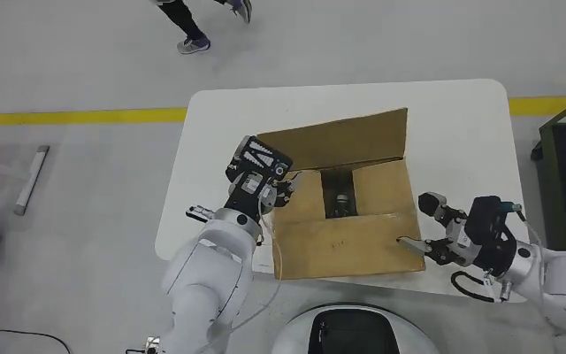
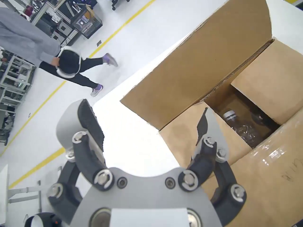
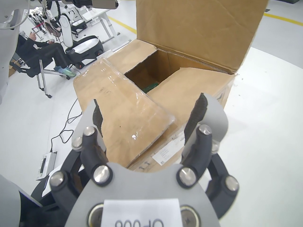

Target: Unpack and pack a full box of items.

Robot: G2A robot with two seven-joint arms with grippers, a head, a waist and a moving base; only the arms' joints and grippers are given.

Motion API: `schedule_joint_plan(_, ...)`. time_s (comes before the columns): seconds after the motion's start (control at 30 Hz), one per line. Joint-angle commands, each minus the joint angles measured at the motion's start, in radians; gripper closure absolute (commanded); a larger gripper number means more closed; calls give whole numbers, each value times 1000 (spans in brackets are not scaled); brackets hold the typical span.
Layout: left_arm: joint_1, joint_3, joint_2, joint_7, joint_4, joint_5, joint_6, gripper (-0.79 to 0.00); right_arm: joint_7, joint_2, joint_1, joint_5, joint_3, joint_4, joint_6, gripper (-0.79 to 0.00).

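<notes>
A yellow line (image 1: 88, 116) crosses the floor past the white worktop's (image 1: 460, 115) far edge; a grey bar (image 1: 29, 180) lies nearby.

Matt brown cardboard box (image 1: 349, 230) with glossy clear tape (image 3: 139, 116) on one flap.

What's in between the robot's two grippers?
The cardboard box. In the top view, its taped flap lies between the left gripper and the right gripper.

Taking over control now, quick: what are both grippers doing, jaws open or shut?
Left gripper: jaws open, holding nothing.
Right gripper: jaws open, holding nothing.
</notes>
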Motion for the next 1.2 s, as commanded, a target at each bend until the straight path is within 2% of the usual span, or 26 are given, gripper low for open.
schedule_joint_plan(0.0,2,0,1,3,-1,5,-2,-785,5,1,11,1,-21,14,1,-653)
schedule_joint_plan(0.07,1,4,3,7,-4,40,-19,-785,11,3,25,5,-43,33,5,-659)
schedule_joint_plan(0.13,7,8,4,15,-7,49,-13,-785,13,4,37,9,-57,48,15,-616)
schedule_joint_plan(0.27,16,11,5,17,-14,58,-9,-785,2,6,41,21,-67,57,25,-659)
schedule_joint_plan(0.33,19,10,5,16,-16,59,-10,-785,1,8,38,28,-64,58,27,-643)
schedule_joint_plan(0.4,22,9,6,15,-18,59,-11,-785,1,10,34,39,-63,61,27,-570)
schedule_joint_plan(0.47,24,10,6,14,-18,56,-12,-785,6,13,30,51,-59,59,25,-406)
schedule_joint_plan(0.57,23,15,5,16,-19,47,-11,-785,9,16,23,84,-48,55,23,-305)
schedule_joint_plan(0.73,14,24,4,10,-18,30,-10,-785,30,25,4,146,-19,37,2,-191)
schedule_joint_plan(0.87,7,29,4,1,-17,22,-14,-785,56,34,-15,204,8,17,-43,-163)
schedule_joint_plan(1.03,0,35,3,-1,-14,18,-13,-785,109,47,-44,255,39,-2,-98,-222)
schedule_joint_plan(1.1,0,37,3,0,-14,16,-9,-785,126,51,-56,275,46,-4,-111,-280)
schedule_joint_plan(1.17,0,39,3,0,-14,13,-5,-785,152,56,-67,288,52,-6,-116,-280)
